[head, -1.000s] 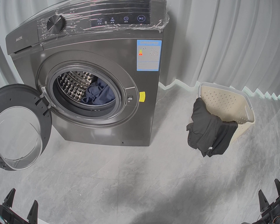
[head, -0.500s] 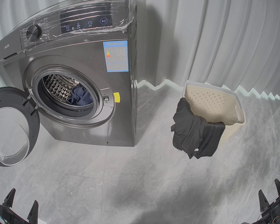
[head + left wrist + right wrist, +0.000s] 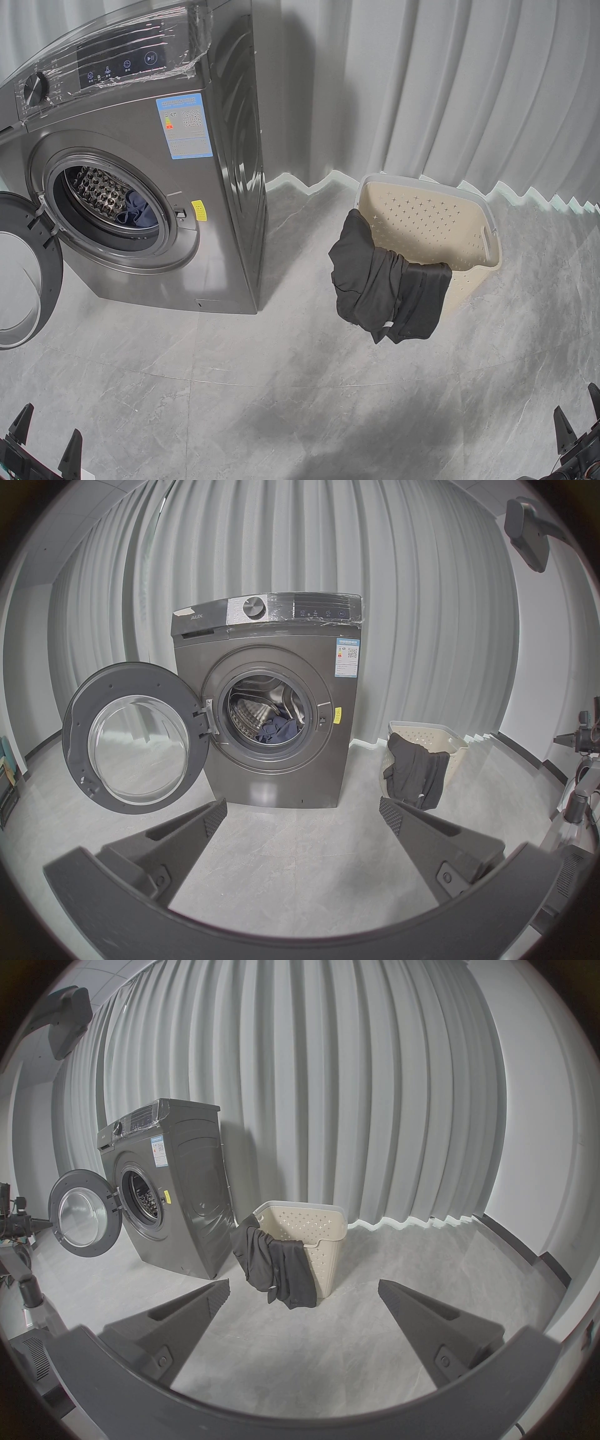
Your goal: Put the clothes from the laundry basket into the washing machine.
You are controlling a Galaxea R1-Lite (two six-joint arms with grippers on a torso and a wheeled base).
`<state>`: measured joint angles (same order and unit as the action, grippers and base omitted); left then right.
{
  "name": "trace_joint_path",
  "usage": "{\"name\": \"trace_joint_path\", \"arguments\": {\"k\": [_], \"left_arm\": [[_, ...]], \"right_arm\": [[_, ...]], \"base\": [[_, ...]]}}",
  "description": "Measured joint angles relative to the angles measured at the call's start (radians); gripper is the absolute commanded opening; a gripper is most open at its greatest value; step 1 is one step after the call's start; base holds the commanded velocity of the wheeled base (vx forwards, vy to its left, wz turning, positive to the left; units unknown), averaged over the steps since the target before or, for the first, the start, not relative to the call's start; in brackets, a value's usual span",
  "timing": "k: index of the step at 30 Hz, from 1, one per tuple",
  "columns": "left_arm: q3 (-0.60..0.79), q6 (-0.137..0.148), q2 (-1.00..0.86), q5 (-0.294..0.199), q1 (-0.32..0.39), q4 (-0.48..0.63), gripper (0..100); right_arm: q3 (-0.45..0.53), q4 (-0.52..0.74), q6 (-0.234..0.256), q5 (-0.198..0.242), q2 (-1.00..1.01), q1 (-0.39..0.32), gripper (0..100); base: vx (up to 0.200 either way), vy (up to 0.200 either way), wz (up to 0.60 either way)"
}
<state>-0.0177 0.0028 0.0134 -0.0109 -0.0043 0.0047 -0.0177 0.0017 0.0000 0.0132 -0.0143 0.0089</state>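
Grey tiled floor (image 3: 281, 387) and pale curtains (image 3: 437, 94) are surrounding the washing machine (image 3: 144, 187), its door (image 3: 25, 275) hanging open (blue clothes (image 3: 134, 212) lying in its drum). A dark garment (image 3: 387, 287) is draping over the laundry basket (image 3: 431, 187) rim nearby. The left gripper (image 3: 301, 804) and right gripper (image 3: 303, 1285) are hovering low, spread wide, empty.

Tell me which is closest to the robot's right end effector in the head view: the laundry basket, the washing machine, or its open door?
From the right end effector:
1. Laundry basket, on the right, black clothes draped over it.
2. Washing machine, farther left.
3. Open door, far left.
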Motion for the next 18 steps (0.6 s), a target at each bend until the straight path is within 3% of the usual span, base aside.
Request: {"name": "trace_joint_path", "arguments": {"k": [6,15,18], "left_arm": [[0.000,0.000,0.000,0.001,0.000,0.000,100],[0.000,0.000,0.000,0.000,0.000,0.001,100],[0.000,0.000,0.001,0.000,0.000,0.000,100]], "right_arm": [[0.000,0.000,0.000,0.000,-0.001,-0.001,100],[0.000,0.000,0.000,0.000,-0.001,0.000,100],[0.000,0.000,0.000,0.000,-0.001,0.000,100]], "base": [[0.000,-0.200,0.00],[0.000,0.000,0.00],[0.000,-0.200,0.00]]}}
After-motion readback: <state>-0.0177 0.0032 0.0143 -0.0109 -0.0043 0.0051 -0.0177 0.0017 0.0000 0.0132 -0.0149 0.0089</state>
